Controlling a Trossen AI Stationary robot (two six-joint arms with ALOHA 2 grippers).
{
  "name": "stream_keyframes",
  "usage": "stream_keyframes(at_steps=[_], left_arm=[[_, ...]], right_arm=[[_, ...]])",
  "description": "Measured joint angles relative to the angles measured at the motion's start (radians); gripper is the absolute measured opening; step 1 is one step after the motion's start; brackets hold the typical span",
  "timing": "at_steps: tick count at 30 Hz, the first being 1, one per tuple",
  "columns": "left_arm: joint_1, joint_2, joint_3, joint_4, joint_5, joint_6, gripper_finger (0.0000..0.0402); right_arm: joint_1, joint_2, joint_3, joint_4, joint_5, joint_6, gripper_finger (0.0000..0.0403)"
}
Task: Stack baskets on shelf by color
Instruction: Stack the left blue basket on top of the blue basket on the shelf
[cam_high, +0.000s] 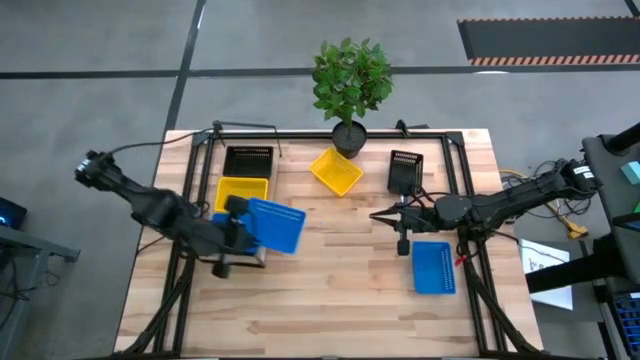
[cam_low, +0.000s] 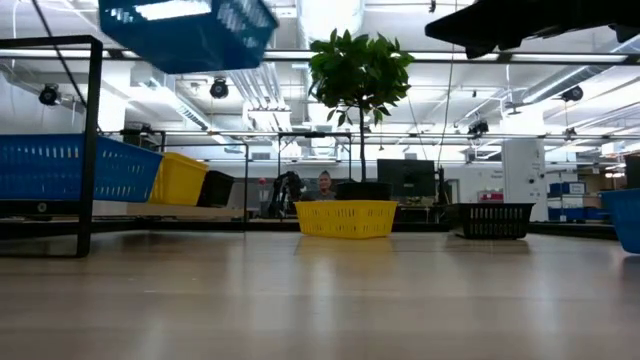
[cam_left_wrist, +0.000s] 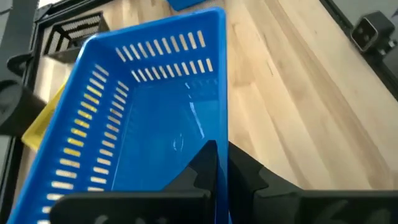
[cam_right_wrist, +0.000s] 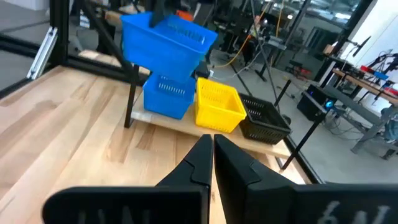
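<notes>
Bare planks of the worktop (cam_high: 330, 290) lie open toward the near edge. Left gripper (cam_high: 240, 228) pinches a blue basket (cam_high: 272, 226) by its rim, held above the shelf (cam_right_wrist: 186, 123), where blue, yellow and black baskets stand. Right gripper (cam_high: 402, 237) hovers mid-worktop, jaws pressed together. Visible: three blue, two yellow, two black.

A leafy green plant (cam_high: 350, 78) in a black pot (cam_high: 349, 137) is set at the far edge of the planked wooden worktop (cam_high: 330, 300). A black metal frame (cam_high: 440, 134) is run along the worktop's sides. Grey floor is seen around it, and a black-and-striped mat (cam_high: 548, 40) is laid at the far right. Monitors (cam_low: 405, 178) are seen in the room beyond.
</notes>
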Motion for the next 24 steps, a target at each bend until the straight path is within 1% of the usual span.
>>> stream_keyframes(at_steps=[6, 10, 13, 17, 21, 24], left_arm=[[-0.006, -0.199, -0.056, -0.166, -0.029, -0.053, 0.0], [-0.006, -0.288, -0.089, -0.259, -0.033, -0.126, 0.0], [-0.006, -0.318, -0.116, -0.299, -0.034, -0.21, 0.0], [-0.006, -0.341, -0.167, -0.308, -0.012, -0.211, 0.0], [-0.006, -0.345, -0.189, -0.353, 0.001, -0.239, 0.0], [-0.006, -0.349, -0.203, -0.349, 0.006, -0.244, 0.0]], right_arm=[[0.0, 0.002, 0.0, 0.018, 0.0, -0.012, 0.0009], [0.0, 0.002, 0.0, 0.022, 0.0, -0.013, 0.0009], [0.0, 0.002, 0.001, 0.022, 0.0, -0.013, 0.0009], [0.0, 0.002, 0.001, 0.022, 0.0, -0.013, 0.0009], [0.0, 0.002, 0.001, 0.022, 0.0, -0.002, 0.0009], [0.0, 0.002, 0.001, 0.022, 0.0, 0.002, 0.0009]])
